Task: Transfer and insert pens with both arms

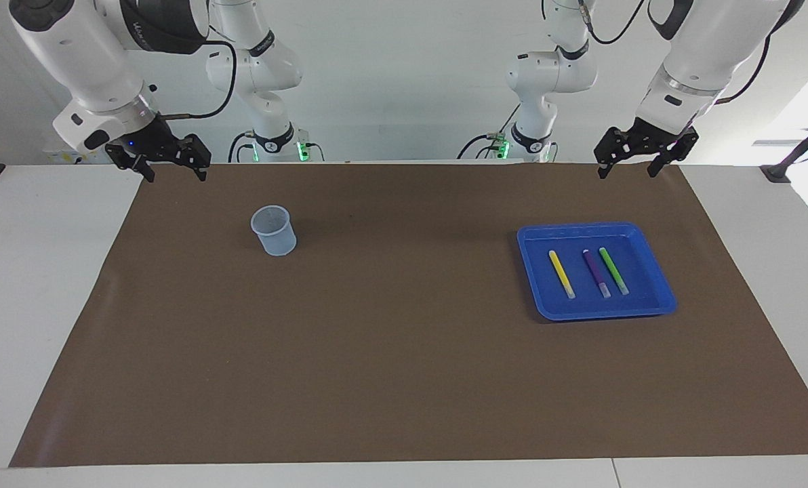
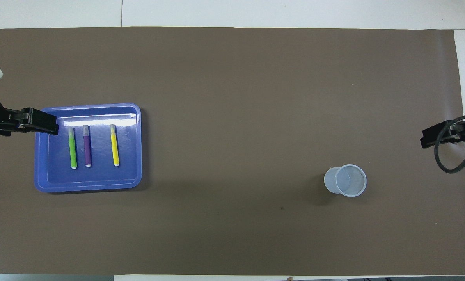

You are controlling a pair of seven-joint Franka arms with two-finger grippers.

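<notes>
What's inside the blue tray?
The blue tray holds three pens lying side by side: a yellow pen, a purple pen and a green pen. Nothing covers them; the tray floor under each pen is hidden.

One camera sits high across the counter (image 1: 31, 285), facing the two robots, whose bases stand along its top edge; the other hangs high over the robots' own end, looking steeply down and forward; both stand well back and share the whole brown mat (image 2: 232, 97), the blue tray (image 1: 655, 308) and the clear cup (image 2: 345, 180), half a turn apart.
</notes>
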